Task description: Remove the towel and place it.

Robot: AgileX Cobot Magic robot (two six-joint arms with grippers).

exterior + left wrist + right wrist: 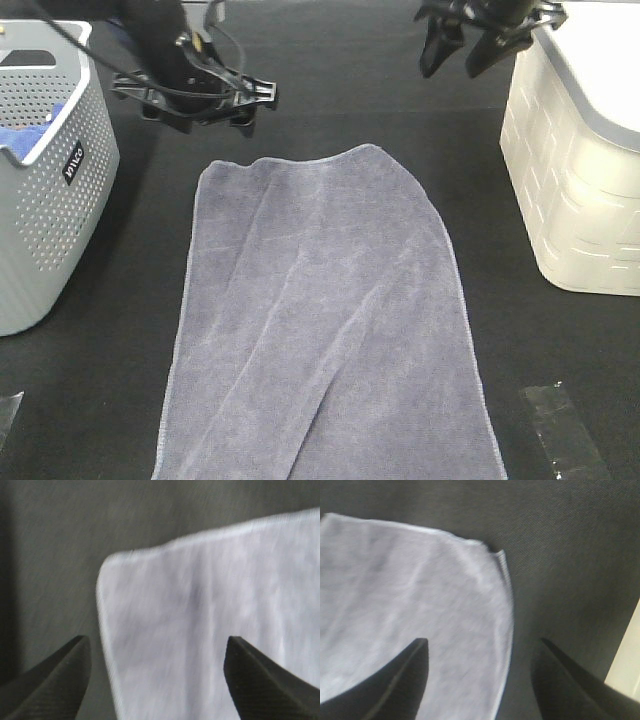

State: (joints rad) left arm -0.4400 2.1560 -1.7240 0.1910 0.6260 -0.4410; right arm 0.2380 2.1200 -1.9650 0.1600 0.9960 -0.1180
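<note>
On the table (330,100), the towel (325,320) lies spread (lightly creased).

Through the left wrist camera I see the left gripper (156,645) with its jaws spread wide and nothing between them. One of its fingertips (55,680) hangs over the dark table cover (50,555), just outside the towel's edge; the other is over the cloth itself. The towel (210,605) lies below, pale lavender, with one rounded corner and its stitched hem (102,615) in sight. The picture is blurred, so I cannot judge how high the gripper hangs.
</note>
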